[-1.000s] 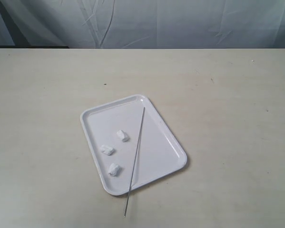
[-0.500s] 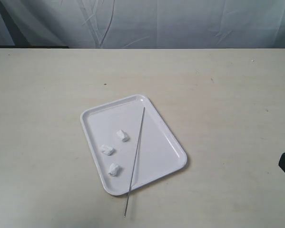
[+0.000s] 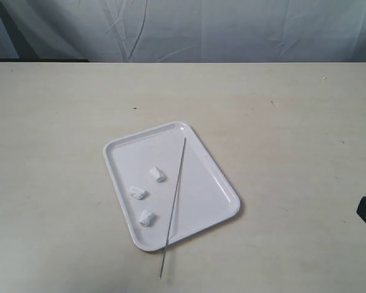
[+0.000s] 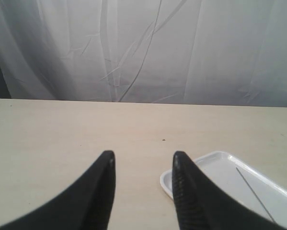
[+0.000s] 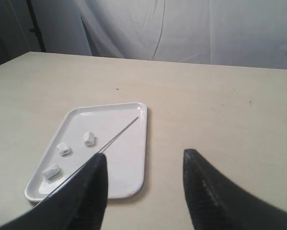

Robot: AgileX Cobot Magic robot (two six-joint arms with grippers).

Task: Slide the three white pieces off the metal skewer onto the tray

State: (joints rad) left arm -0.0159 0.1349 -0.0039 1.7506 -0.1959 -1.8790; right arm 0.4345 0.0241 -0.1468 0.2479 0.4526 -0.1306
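Pieces (image 3: 138, 193), all three, lie loose on the left half of the tray (image 3: 201, 189), apart from the skewer (image 3: 175, 198) just right of them, which crosses it with its near end past the rim. Your left gripper (image 4: 143, 155) and right gripper (image 5: 145, 154) are both part open, holding and touching nothing.

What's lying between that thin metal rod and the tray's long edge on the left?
Three white pieces, loose on the tray, each apart from the skewer. The exterior view shows this most plainly; the right wrist view shows it too.
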